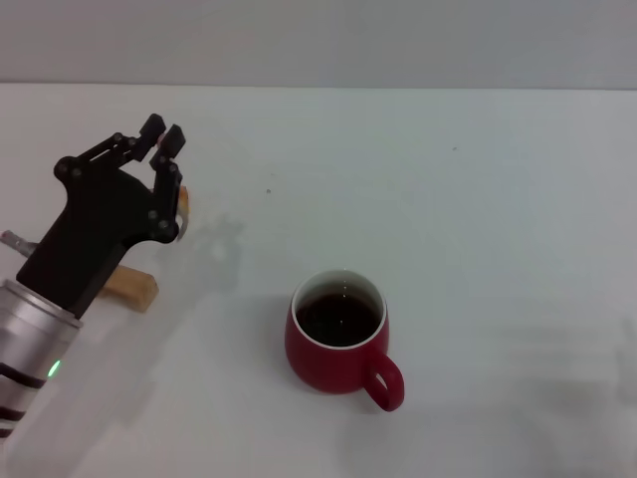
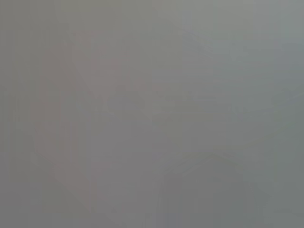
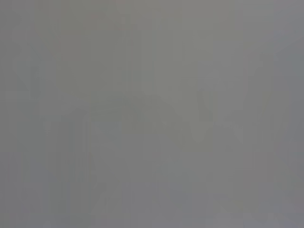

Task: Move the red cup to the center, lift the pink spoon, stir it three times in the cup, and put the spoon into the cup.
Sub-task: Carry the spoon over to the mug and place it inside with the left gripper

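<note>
White bench (image 1: 478,199) fills the head view. L arm comes in from the near-left edge, silver forearm w/ green LED, black wrist. Left gripper (image 1: 165,140) is raised over the far-left part of the bench, fingers (image 1: 151,127) nearly together at the tips, a bit of pink spoon seen between them. Red cup (image 1: 336,339) stands upright near center, slightly toward the robot, well apart from the gripper, handle pointing near-right, inside dark. Tan wooden blocks (image 1: 134,287) lie under/behind the L arm, partly hidden. Pink spoon barely visible. R arm out of view. Both wrist views are plain grey, nothing readable.
</note>
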`<state>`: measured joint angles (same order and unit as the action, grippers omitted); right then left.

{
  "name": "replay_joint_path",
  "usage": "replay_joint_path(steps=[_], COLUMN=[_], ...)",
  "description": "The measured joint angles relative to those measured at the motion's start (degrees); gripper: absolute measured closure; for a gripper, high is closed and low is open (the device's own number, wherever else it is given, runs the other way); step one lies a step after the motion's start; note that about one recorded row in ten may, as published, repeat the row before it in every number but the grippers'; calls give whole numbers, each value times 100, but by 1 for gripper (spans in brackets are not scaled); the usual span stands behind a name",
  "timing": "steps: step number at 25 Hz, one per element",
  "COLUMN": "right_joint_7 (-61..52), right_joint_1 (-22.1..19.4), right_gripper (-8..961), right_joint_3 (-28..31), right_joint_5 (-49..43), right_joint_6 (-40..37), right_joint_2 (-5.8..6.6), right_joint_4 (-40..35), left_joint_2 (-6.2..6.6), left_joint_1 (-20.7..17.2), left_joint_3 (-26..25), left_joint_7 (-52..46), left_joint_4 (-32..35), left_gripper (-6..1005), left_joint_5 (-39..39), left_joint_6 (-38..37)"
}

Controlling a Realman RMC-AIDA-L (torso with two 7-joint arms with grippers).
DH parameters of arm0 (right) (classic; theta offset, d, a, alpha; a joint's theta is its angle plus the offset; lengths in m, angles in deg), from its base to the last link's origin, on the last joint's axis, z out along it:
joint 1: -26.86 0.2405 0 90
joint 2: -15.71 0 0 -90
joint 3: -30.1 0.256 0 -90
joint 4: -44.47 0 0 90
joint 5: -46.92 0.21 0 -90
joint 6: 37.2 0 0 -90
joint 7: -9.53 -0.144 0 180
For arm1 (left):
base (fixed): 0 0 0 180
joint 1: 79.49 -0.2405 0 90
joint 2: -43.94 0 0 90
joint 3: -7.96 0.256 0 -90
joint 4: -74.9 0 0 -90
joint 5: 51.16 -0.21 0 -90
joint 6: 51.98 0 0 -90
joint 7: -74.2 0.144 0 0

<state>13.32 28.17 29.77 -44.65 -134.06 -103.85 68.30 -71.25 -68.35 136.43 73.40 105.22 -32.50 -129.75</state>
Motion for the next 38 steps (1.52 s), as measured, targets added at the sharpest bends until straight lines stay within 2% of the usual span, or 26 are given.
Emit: replay_joint_path(steps=[16, 19, 24, 31, 38], right_joint_7=[15, 16, 16, 16, 16], right_joint_1=[-126, -169, -188, -141, -96], right_gripper=[537, 536, 537, 539, 537], right_joint_3=[23, 22, 35, 21, -5], right_joint_5=[868, 1035, 1139, 1146, 1151], right_joint_6=[-271, -247, -218, -183, -73], right_joint_2=[14, 11, 11, 11, 9], right_joint_4=[-318, -380, -402, -405, -404], left_joint_2=[17, 66, 156, 184, 203], left_joint_1=[-50, -10, -35, -56, -56], left_joint_3=[-124, -190, -646, -1300, -1738], left_joint_7=[-473, -617, -1116, -1921, -2397], left_joint_4=[369, 346, 429, 596, 702], left_gripper=[870, 870, 870, 871, 871], left_joint_5=[-756, -909, -1529, -2611, -3329], left_joint_6=[14, 19, -10, -90, -241])
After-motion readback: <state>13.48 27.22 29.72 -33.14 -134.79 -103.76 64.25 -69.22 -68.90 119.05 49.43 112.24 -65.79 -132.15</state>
